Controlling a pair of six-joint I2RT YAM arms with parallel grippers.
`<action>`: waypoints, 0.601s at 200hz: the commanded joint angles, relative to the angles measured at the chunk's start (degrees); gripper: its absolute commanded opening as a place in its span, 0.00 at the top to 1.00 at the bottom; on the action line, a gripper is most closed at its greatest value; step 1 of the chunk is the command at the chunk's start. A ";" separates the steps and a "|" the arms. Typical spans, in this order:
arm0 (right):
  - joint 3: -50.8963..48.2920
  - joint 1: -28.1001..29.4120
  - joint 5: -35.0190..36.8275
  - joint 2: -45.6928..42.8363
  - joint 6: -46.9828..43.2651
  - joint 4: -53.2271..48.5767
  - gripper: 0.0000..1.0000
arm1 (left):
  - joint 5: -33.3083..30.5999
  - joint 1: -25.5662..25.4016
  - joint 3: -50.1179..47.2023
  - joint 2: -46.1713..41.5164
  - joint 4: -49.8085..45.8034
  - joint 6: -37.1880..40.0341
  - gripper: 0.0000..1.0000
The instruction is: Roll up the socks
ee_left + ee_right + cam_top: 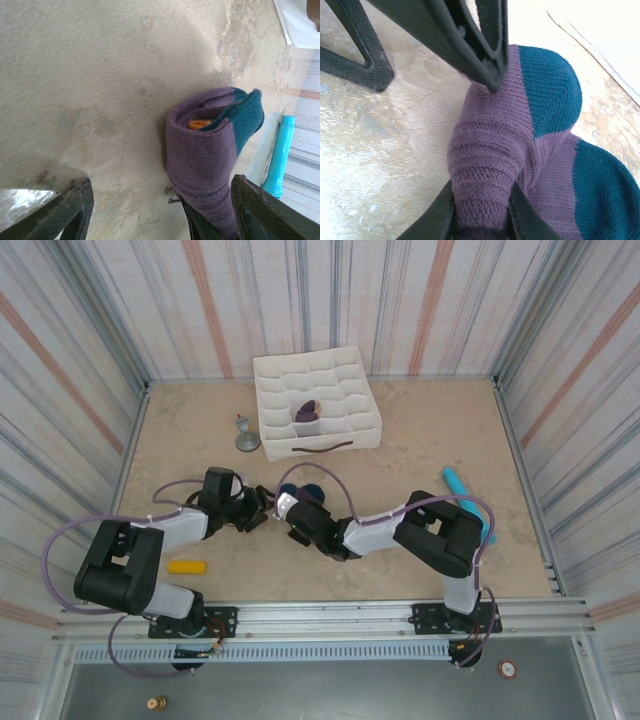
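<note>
right wrist, right claw [481, 215] pinching purple sock [495, 140], left claw [435, 80] spread

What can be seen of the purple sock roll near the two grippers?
The sock roll is soft purple knit with dark teal patches and a ribbed end. It lies partly rolled on the beige table; something orange shows inside the roll. The right gripper is shut on the ribbed end. One finger of the open left gripper presses its top.
</note>
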 commanded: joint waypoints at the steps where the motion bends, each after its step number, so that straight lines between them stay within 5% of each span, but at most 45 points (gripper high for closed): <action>1: -2.68 -1.27 -6.47 3.88 3.58 -13.84 1.00 | -0.89 0.63 -3.20 -0.81 -1.22 -0.72 0.26; 34: -2.03 -5.55 -16.63 2.85 7.19 -16.25 1.00 | -0.48 0.63 -3.68 -4.60 -0.16 0.59 0.26; 120: 0.64 -24.72 -59.14 7.58 20.00 -16.00 1.00 | 0.27 0.00 -5.52 -7.87 4.67 0.69 0.26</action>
